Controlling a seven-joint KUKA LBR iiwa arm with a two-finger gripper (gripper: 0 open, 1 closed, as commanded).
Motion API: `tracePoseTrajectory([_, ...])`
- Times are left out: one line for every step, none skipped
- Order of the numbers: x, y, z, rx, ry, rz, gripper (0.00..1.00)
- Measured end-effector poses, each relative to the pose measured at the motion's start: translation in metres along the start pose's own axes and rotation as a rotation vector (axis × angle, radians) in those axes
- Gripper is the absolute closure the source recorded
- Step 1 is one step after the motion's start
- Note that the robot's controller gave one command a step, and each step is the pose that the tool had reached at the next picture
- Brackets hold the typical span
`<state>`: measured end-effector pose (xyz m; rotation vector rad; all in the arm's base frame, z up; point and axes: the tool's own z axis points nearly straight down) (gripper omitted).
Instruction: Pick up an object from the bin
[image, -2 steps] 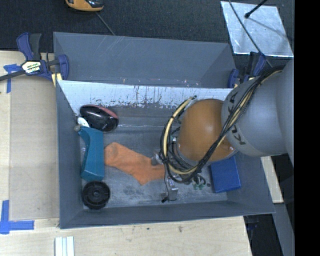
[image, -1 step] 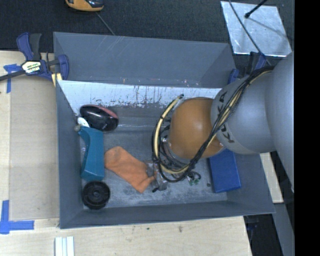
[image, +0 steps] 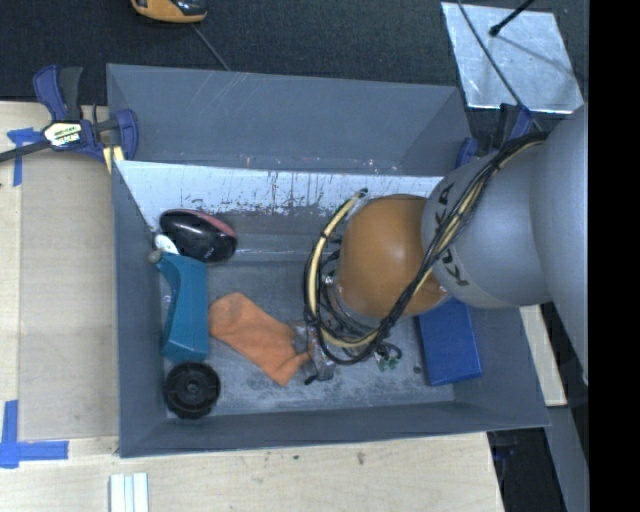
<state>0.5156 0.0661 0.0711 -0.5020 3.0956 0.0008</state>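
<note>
- Currently the arm (image: 520, 230) is reaching into the grey metal bin (image: 300, 120) from the right, with its orange cover (image: 385, 255) and looped cables (image: 325, 250) hanging over the middle of the floor.
- The gripper (image: 318, 366) is sitting low near the front wall, at the right-hand end of a crumpled orange cloth (image: 250, 332). Whether it is released, clenched or grasping the cloth I cannot tell.
- The cloth is lying flat, left of centre, slanting from the gripper up towards a teal-blue plastic thing (image: 185, 305).
- That teal thing is lying along the left wall, with a black oval thing (image: 197, 235) touching its far end and a black round disc (image: 191, 388) sitting in the front-left corner.
- A flat blue block (image: 448, 345) is lying at the right, partly under the arm.
</note>
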Motion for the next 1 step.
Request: tracePoseTrajectory([-0.0234, 0.0051, -0.1583, 0.000, 0.000, -0.007, 1.00])
